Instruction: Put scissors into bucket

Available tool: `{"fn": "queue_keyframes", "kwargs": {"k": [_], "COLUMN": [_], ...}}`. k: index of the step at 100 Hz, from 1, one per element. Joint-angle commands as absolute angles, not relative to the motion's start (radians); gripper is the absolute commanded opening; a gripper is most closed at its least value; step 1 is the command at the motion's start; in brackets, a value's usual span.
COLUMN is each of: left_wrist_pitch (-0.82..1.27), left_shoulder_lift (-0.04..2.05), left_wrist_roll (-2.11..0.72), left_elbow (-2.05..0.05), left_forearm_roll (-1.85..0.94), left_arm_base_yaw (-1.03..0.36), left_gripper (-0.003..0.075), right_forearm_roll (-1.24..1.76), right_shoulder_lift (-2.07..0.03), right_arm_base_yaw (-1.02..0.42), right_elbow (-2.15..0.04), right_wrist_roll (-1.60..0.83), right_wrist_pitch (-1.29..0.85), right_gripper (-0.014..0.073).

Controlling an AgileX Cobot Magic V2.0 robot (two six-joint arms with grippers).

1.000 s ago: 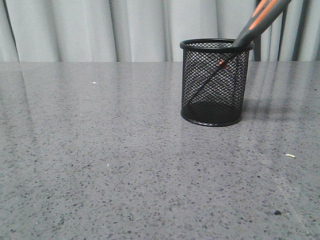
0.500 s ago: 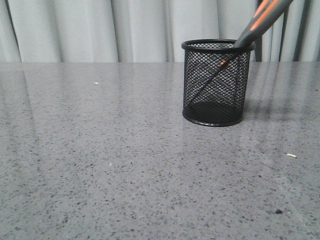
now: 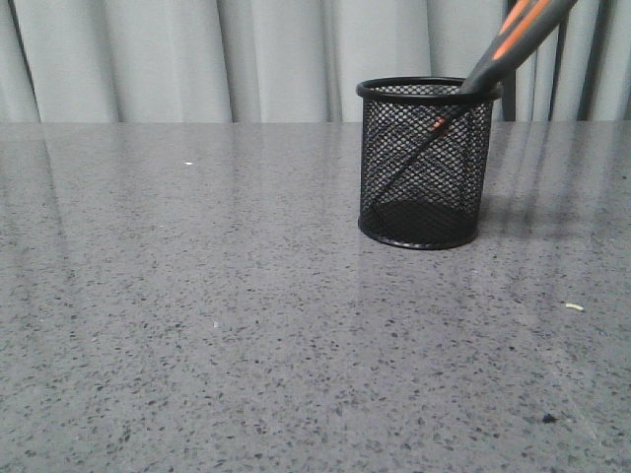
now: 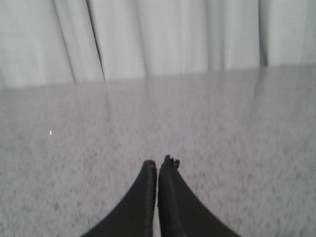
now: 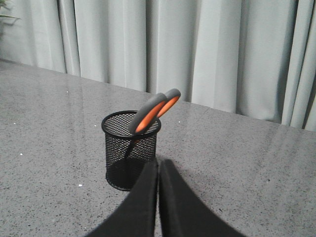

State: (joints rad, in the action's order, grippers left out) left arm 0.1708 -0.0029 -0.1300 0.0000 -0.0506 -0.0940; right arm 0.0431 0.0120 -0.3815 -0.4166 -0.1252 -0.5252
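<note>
On the grey table in the front view, the bucket (image 3: pixel 428 163) stands upright, and the scissors (image 3: pixel 490 61) lean in it, blades down against the mesh, handles propped on the rim nearest my right side and running out of frame; neither of my arms shows here. In the left wrist view, my left gripper (image 4: pixel 158 170) is pressed closed on nothing, over bare table. In the right wrist view, my right gripper (image 5: pixel 158 170) is likewise closed and empty, just short of the bucket (image 5: pixel 131 149), with the scissors (image 5: pixel 154 111) free of it. The placing looks done; to finish well, I judge I should draw back without nudging the bucket.
</note>
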Motion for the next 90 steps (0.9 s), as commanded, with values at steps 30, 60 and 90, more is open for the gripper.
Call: {"fn": "queue_keyframes", "kwargs": {"k": [30,60,90], "left_wrist_pitch": [0.301,0.301,0.301], "left_shoulder_lift": [-0.030,-0.030,-0.030], "left_wrist_roll": [-0.093,-0.093,-0.093], "left_elbow": [0.040,0.040,0.040], "left_forearm_roll": [0.000,0.000,0.000], "left_arm_base_yaw": [-0.089,-0.089,-0.089], "left_gripper": [-0.0020,-0.0020,-0.0020], "right_forearm_roll": [0.036,0.036,0.036], "right_shoulder_lift": [0.028,0.028,0.028], "right_arm_base_yaw": [-0.379,-0.379,-0.379], "right_elbow": [-0.440,-0.440,-0.440], "right_wrist_roll": [-0.128,-0.128,-0.128], "right_wrist_pitch": [-0.443,-0.443,-0.443], "right_gripper": [-0.0045,-0.0045,-0.0045]}}
